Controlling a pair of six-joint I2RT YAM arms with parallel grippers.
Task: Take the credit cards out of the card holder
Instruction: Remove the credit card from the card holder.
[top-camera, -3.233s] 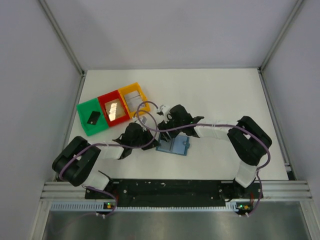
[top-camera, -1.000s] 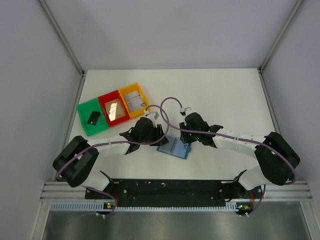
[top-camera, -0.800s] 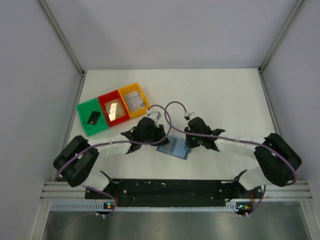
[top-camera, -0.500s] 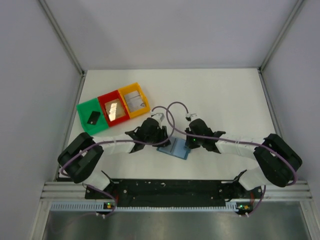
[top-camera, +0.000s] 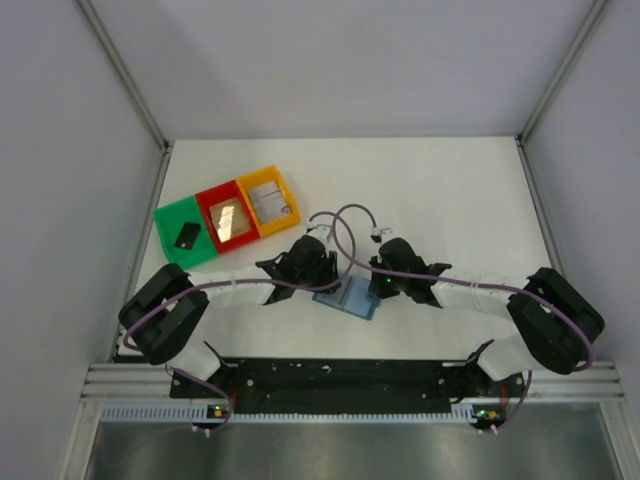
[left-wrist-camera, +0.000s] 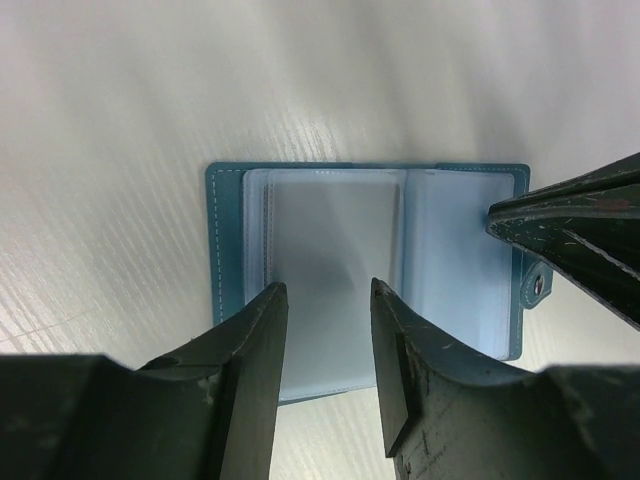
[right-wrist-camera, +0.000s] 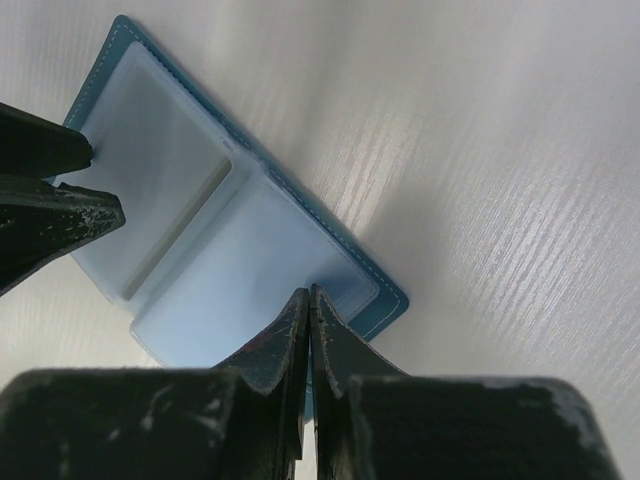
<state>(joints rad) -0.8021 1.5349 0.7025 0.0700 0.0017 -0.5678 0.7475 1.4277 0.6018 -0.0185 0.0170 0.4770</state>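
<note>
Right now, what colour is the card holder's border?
Blue; the card holder shows best in the left wrist view.

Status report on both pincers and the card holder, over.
Left pincer open over card holder. Right pincer shut, tip at its panel. Holder open flat. Nothing blocking.

Jaws hide part of the card holder (right-wrist-camera: 240, 250) — pocket contents seem hazy.
</note>
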